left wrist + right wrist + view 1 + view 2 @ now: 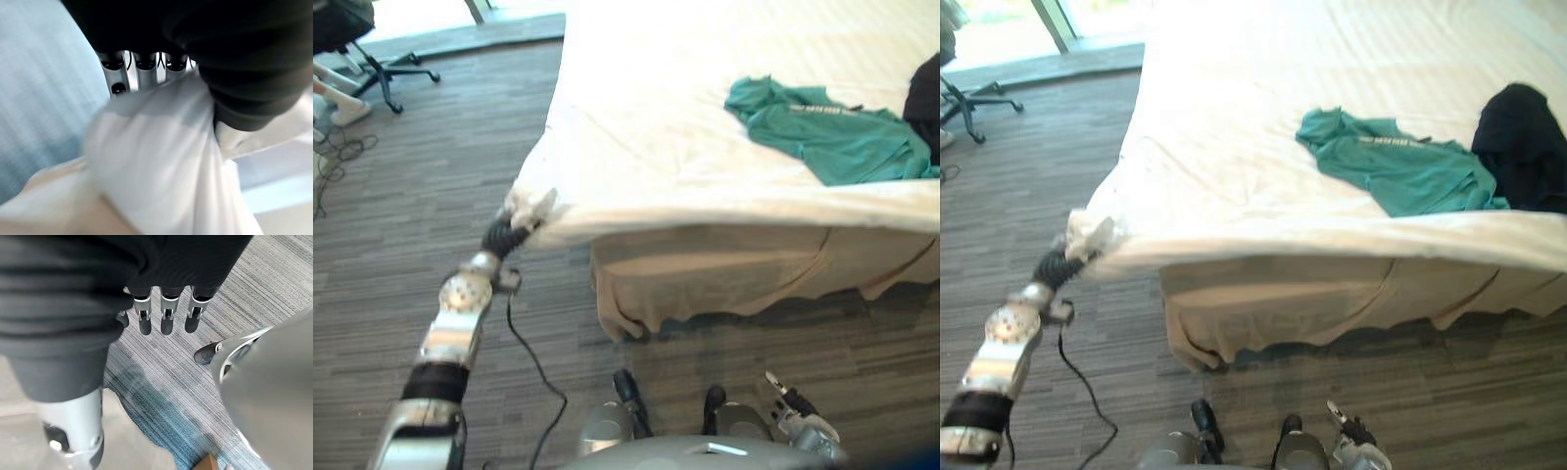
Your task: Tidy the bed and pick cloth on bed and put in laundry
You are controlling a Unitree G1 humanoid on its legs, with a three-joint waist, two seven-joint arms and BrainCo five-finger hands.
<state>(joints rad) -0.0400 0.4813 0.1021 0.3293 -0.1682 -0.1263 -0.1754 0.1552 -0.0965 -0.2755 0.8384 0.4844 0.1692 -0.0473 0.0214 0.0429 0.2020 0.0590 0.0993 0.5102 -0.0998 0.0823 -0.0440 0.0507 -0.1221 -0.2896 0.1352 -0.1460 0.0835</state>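
A teal shirt [832,132] lies crumpled on the white bed sheet [646,108], toward the bed's right side. Beside it on the right is a black garment [1528,147]. My left hand [514,223] is at the bed's near left corner, shut on a bunched corner of the sheet [156,161]; the cloth is pinched under its fingers [139,63]. My right hand [798,413] hangs low by my side over the floor, well away from the bed, with straight fingers [164,316] holding nothing.
A beige bed skirt [724,274] hangs below the sheet along the bed's near side. An office chair [372,59] stands on its wheeled base at the far left. Striped grey carpet [431,176] lies left of the bed and in front of it.
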